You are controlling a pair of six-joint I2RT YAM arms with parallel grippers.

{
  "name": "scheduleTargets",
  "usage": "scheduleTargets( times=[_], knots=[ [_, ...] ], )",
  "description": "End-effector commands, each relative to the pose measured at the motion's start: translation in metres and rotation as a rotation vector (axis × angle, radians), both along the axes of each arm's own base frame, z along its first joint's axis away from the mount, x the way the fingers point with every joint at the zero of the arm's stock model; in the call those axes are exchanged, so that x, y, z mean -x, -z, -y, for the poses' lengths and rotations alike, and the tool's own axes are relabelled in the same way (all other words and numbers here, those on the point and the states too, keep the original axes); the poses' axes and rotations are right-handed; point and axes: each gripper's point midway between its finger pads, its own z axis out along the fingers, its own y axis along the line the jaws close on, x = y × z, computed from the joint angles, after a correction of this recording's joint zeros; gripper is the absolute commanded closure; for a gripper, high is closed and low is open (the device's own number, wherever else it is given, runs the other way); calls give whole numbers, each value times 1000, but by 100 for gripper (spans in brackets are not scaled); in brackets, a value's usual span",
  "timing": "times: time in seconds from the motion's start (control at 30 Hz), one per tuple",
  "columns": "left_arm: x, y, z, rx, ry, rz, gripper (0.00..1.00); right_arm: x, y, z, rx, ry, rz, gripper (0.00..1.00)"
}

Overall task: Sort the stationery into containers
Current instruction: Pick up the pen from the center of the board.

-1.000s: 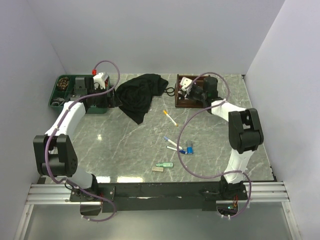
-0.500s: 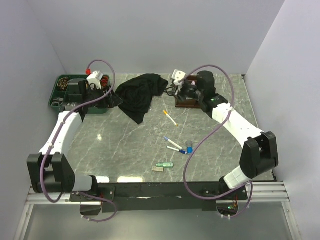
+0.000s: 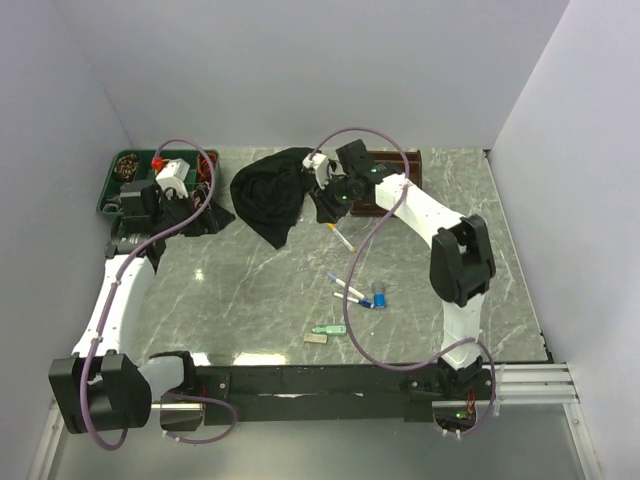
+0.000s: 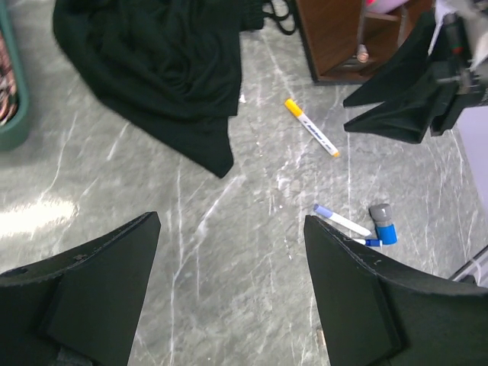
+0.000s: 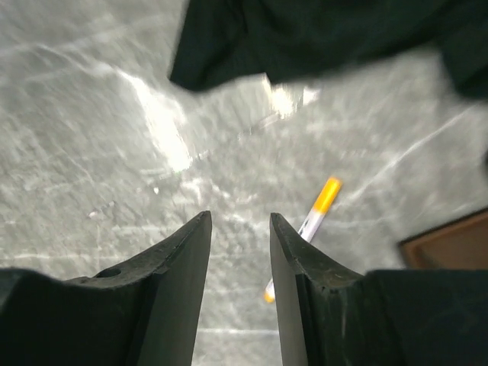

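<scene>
A yellow-capped pen [image 3: 341,236] lies on the marble table just right of my right gripper [image 3: 325,208], which hovers open and empty; in the right wrist view the pen [image 5: 316,210] is partly behind the right finger of that gripper [image 5: 240,217]. My left gripper [image 3: 213,217] is wide open and empty [image 4: 231,221] above bare table. Two blue-capped pens [image 3: 349,291] and a blue-capped piece [image 3: 379,296] lie mid-table. A green highlighter [image 3: 328,330] and grey eraser [image 3: 315,339] lie nearer. The brown organiser [image 3: 400,160] stands at the back, the green tray [image 3: 108,192] at the far left.
A large black cloth [image 3: 272,190] lies between the two containers, close to both grippers; it also shows in the left wrist view [image 4: 160,69]. Grey walls close in the left, back and right sides of the table.
My right gripper has swung left from the brown organiser to the table beside the yellow-capped pen. My left gripper has moved only a little and is still by the green tray's right edge.
</scene>
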Motion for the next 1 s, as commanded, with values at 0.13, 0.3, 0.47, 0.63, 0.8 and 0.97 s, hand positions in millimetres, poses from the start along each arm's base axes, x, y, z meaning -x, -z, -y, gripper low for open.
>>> scheduleTargets(
  times=[0.13,0.3,0.47,0.63,0.8,0.97],
  knots=[
    [8,2,-10,15,-45,2,18,17,-9,13,35,102,-111,56],
    [4,2,-12,38,-54,-3,18,20,-17,12,-3,141,-93,56],
    [-3,2,-12,42,-50,-16,18,9,1,16,112,117,-32,57],
    [-9,-3,-13,49,-55,-11,18,-12,30,19,198,164,-58,57],
    [-12,1,-17,45,-62,-26,18,-27,48,14,220,189,-71,59],
    [-14,7,-20,50,-70,-45,18,-42,58,10,246,222,-85,60]
  ],
)
